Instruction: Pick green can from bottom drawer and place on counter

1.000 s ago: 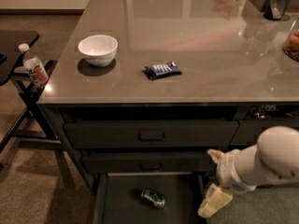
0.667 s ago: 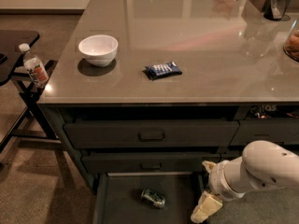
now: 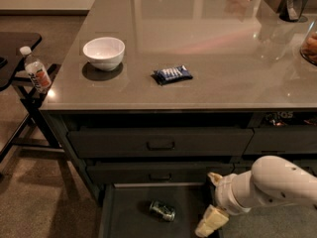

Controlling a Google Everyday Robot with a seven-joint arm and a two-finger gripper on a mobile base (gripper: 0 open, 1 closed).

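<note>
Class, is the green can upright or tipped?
On its side: the green can lies flat on the bottom drawer floor; the end effector hangs to its right.

The arm (image 3: pixel 277 185) is a smooth, rounded, off-white shell ending in a short round wrist. Its pincer (image 3: pixel 205 203), low at the near right, has two cream, blocky fingers (image 3: pixel 212 220) spread apart.

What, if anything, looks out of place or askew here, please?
The green can lies on its side in the open bottom drawer, not upright. The gripper hangs at the drawer's right edge, jaws open, apart from the can. Nothing looks spilled.
</note>
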